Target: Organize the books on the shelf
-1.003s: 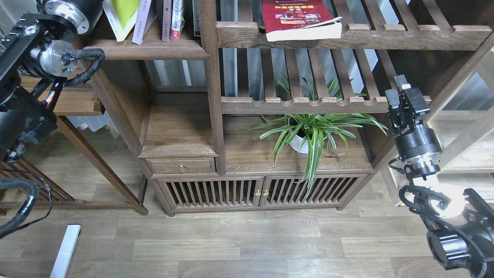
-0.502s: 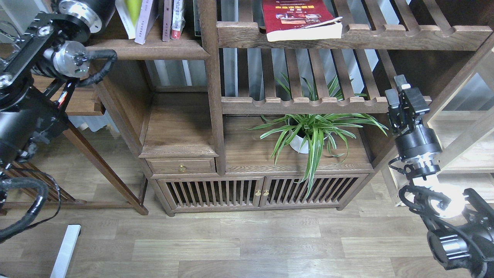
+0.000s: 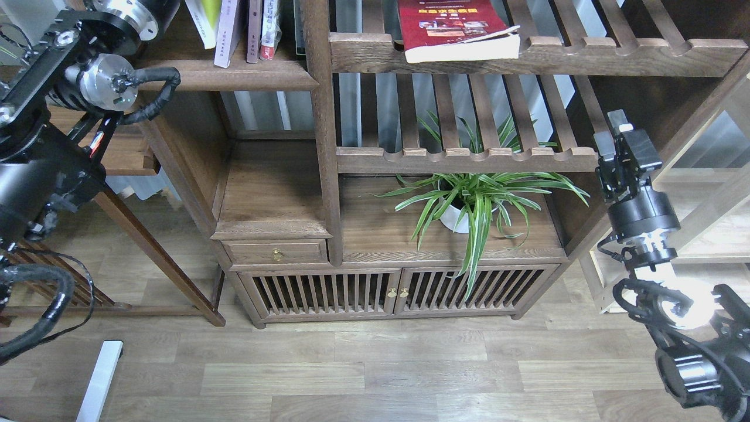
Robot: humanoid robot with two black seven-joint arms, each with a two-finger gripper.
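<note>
head view: dark-red book [image 3: 454,26] well above-left of right hand [image 3: 621,132]

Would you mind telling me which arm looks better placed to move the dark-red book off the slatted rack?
Probably the right. The right gripper hangs free below the rack's right end, nearer the dark-red book. The left arm reaches up past the frame's top-left corner by the upright books, its gripper unseen.

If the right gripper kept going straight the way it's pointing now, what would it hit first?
The right gripper points up and slightly back. The first thing in that line looks like the upper slatted rack, right of the red book, though depth is unclear.
</note>
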